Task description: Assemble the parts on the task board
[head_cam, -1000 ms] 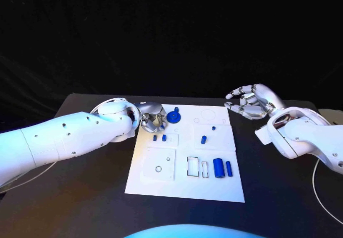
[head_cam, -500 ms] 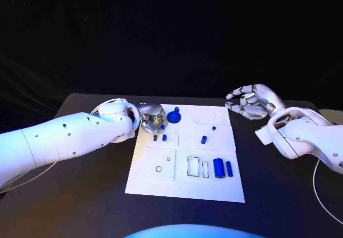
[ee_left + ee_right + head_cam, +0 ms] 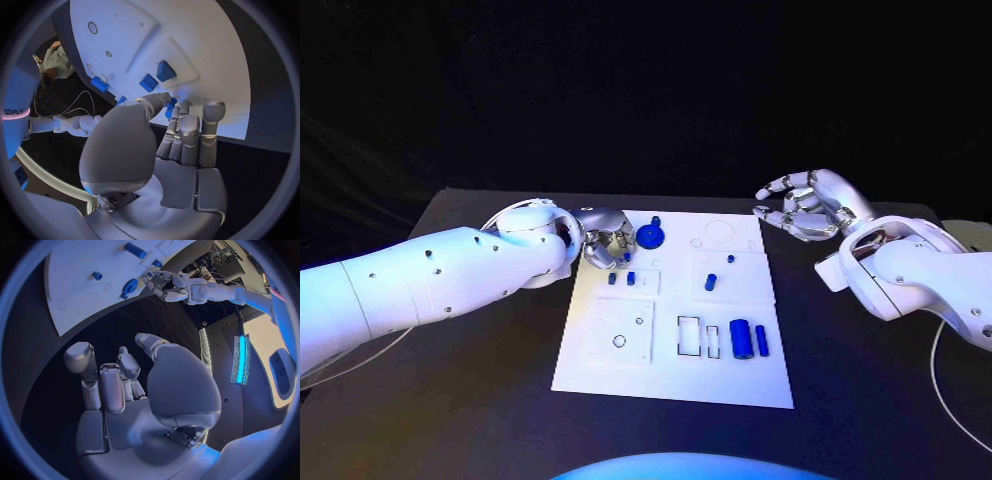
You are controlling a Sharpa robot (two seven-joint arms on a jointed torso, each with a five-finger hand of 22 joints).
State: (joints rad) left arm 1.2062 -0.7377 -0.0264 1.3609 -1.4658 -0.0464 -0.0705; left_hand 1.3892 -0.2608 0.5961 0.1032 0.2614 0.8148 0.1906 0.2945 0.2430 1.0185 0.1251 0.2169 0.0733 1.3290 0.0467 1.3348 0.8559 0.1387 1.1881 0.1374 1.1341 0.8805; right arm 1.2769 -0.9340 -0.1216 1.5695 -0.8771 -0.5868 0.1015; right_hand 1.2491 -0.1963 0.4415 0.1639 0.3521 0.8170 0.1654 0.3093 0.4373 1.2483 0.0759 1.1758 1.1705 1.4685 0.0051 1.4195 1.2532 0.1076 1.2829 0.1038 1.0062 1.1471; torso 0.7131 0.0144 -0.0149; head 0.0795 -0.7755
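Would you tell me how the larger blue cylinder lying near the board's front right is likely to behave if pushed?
The larger blue cylinder lies on its side on the flat task board, so it would probably roll sideways. It looks rigid and small, likely light. Its smooth surface may be slippery.

arms: two, big and round, covered in smooth white shells | screws: small dark dots seen on the shells | hands: left hand (image 3: pixel 606 242) and right hand (image 3: pixel 805 205) made of shiny silver | cables: thin white, hung under the arms
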